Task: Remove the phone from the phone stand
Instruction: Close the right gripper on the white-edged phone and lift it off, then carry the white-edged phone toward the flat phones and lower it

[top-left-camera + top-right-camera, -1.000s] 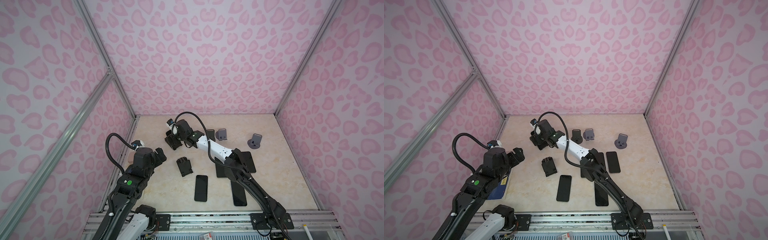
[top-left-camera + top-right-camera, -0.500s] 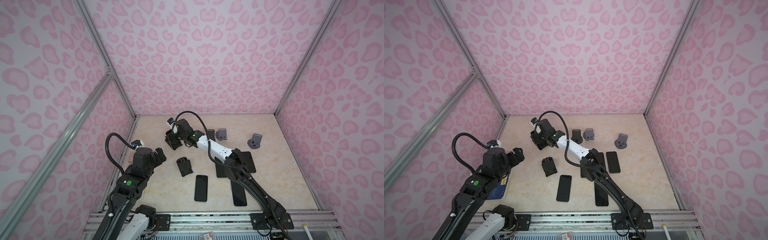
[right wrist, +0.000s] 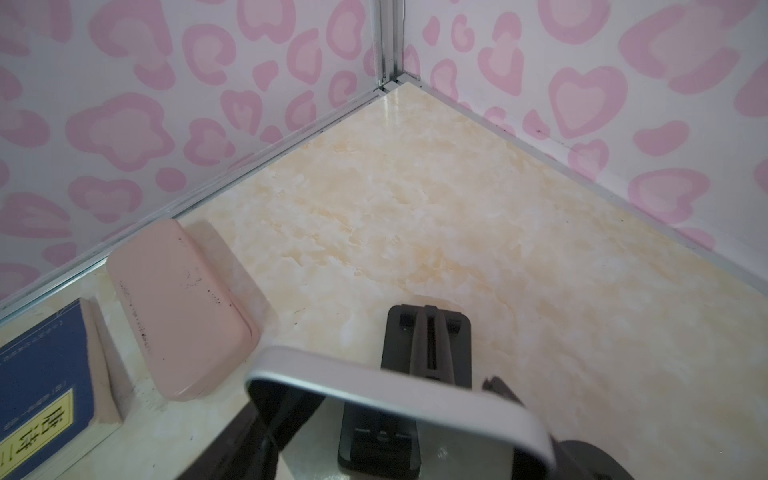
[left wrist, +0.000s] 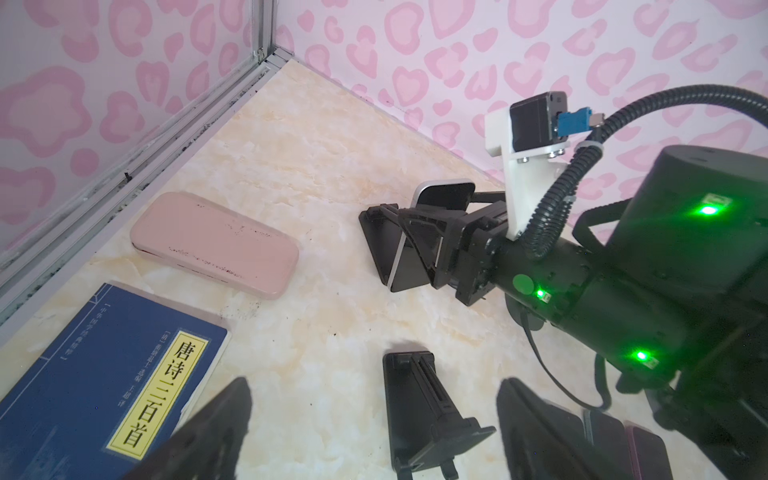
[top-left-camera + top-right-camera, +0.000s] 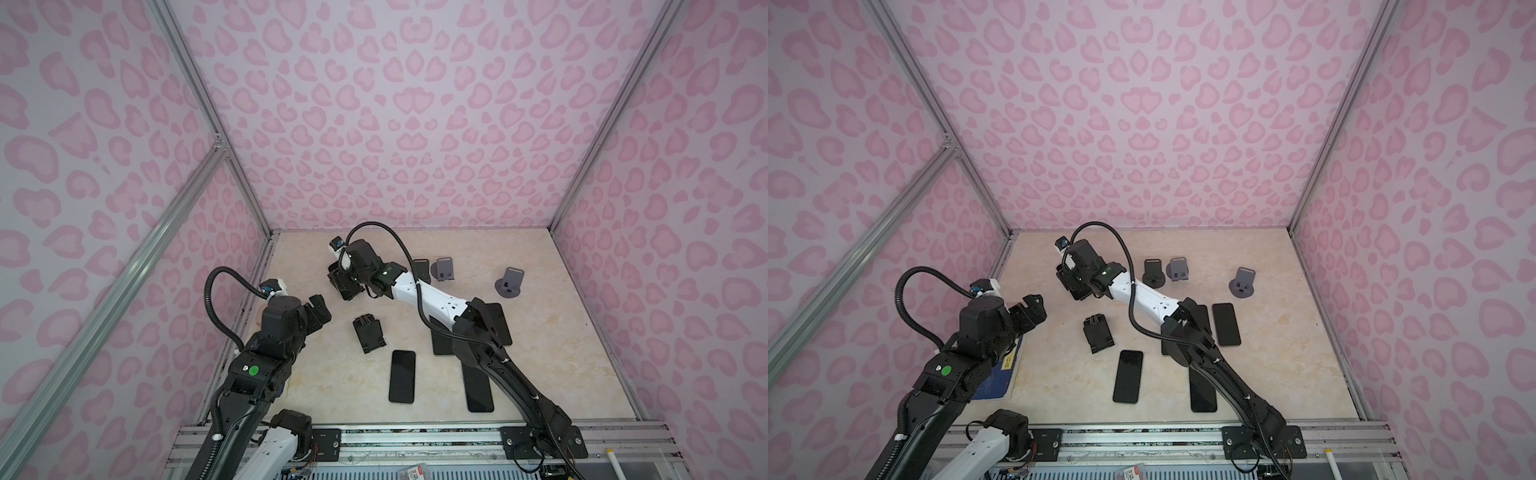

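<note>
We closed the right gripper onto the phone's side edges; a second earlier it had stood wider. The phone still leaned in its stand, so we judged lifting came next. The left gripper hung wide open and empty.

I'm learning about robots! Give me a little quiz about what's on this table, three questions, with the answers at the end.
1. True or false: the left gripper is open, with nothing in it.
2. What colour is the case lying next to the book? A green, B pink, C white.
3. Which gripper is at the phone?

Key
1. True.
2. B.
3. The right gripper.
</note>
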You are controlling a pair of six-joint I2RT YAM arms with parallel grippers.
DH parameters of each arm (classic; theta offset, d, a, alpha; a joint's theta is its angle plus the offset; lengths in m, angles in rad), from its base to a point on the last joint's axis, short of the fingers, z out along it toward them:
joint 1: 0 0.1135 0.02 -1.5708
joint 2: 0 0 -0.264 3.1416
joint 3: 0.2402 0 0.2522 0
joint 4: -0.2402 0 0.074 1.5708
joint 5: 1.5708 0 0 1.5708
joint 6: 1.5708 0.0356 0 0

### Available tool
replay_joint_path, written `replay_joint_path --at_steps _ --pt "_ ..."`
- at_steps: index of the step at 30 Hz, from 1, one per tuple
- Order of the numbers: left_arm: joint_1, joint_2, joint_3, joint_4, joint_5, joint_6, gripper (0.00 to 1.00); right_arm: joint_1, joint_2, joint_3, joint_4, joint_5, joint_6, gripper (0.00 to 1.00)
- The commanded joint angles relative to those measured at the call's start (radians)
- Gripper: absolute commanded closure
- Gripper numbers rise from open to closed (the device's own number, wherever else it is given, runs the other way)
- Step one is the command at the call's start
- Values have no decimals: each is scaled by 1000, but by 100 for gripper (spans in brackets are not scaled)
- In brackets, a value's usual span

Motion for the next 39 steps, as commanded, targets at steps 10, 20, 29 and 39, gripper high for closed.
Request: replay_joint_path --at_steps 10,20,29,39 --pt "1 -16 12 5 14 13 4 -1 -163 -230 186 80 38 34" --pt "0 -2 25 35 29 10 4 2 -329 -317 89 187 47 36" --pt "0 -5 24 62 50 -12 4 -1 -534 -505 26 371 131 37" --pt "1 17 -7 100 98 -33 2 6 -661 -702 -41 485 374 38"
